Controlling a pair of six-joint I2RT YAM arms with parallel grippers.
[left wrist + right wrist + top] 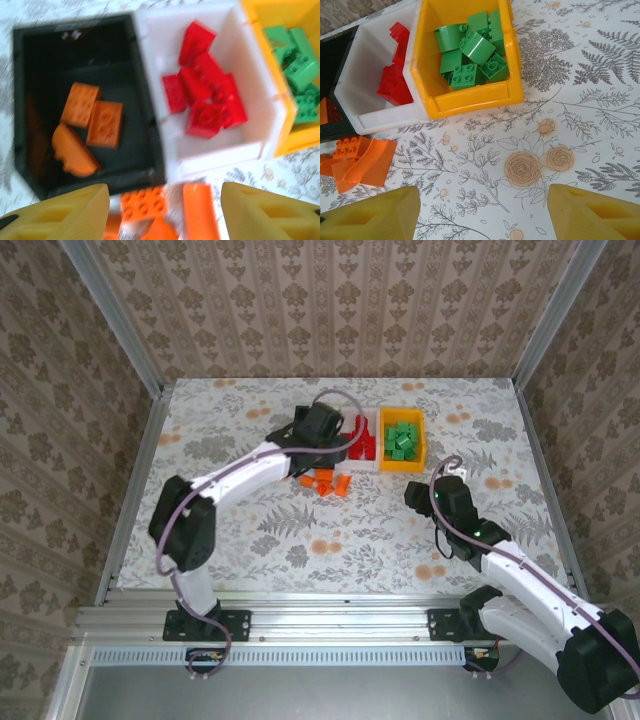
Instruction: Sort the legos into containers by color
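Three bins stand side by side on the flowery table (pixel 580 95). The black bin (pixel 125 82) has three orange legos (pixel 92 120) in it. The white bin (pixel 250 115) in the middle has the red legos (pixel 210 95), and the yellow bin (pixel 470 97) has the green legos (pixel 472 57). A few loose orange legos (pixel 362 162) lie on the table just in front of the black and white bins. The left claw (pixel 165 215) hangs over these loose legos with its fingers apart, holding nothing. The right claw (pixel 482 215) is over bare table near the yellow bin, open too, with nothing in it.
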